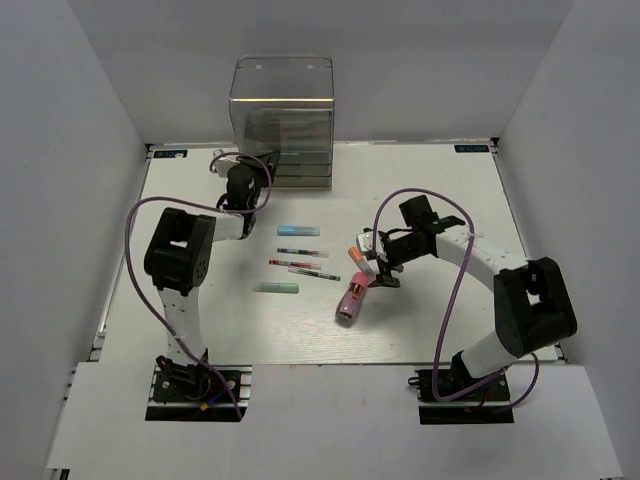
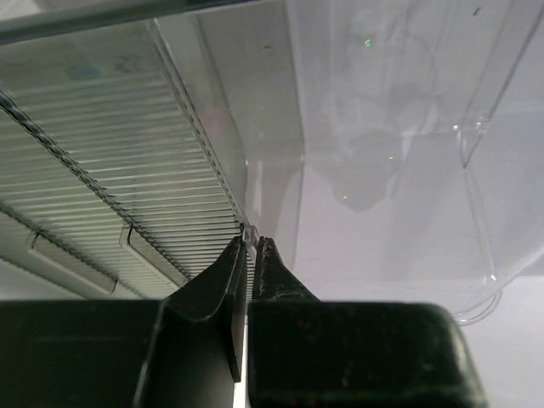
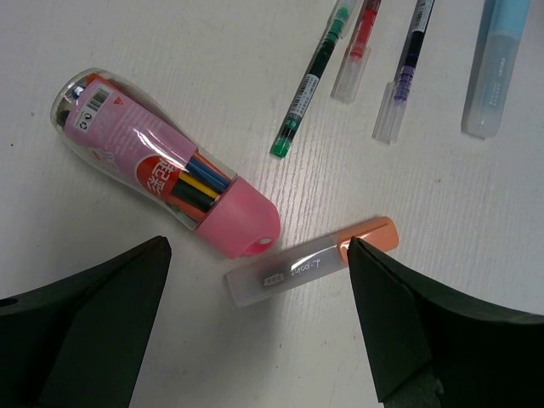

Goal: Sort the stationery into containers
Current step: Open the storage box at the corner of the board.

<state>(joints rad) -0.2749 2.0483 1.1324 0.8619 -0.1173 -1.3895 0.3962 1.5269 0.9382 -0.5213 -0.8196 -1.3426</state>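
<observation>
The clear drawer box (image 1: 283, 120) stands at the back. My left gripper (image 1: 224, 165) is at its lower left corner; in the left wrist view it (image 2: 252, 240) is shut on a thin clear drawer edge (image 2: 250, 232). My right gripper (image 1: 375, 268) is open over the short orange marker (image 3: 310, 262), which lies on the table between its fingers (image 3: 382, 323). The pink tube (image 1: 350, 300) lies beside the marker and also shows in the right wrist view (image 3: 161, 174). Three thin pens (image 1: 297, 262) and two pale bars (image 1: 298, 230) (image 1: 276, 287) lie mid-table.
White walls enclose the table (image 1: 450, 190) on three sides. Purple cables loop over both arms. In the right wrist view the green pen (image 3: 308, 85), red pen (image 3: 357, 42), purple pen (image 3: 404, 81) and a pale bar (image 3: 497, 68) lie beyond the marker.
</observation>
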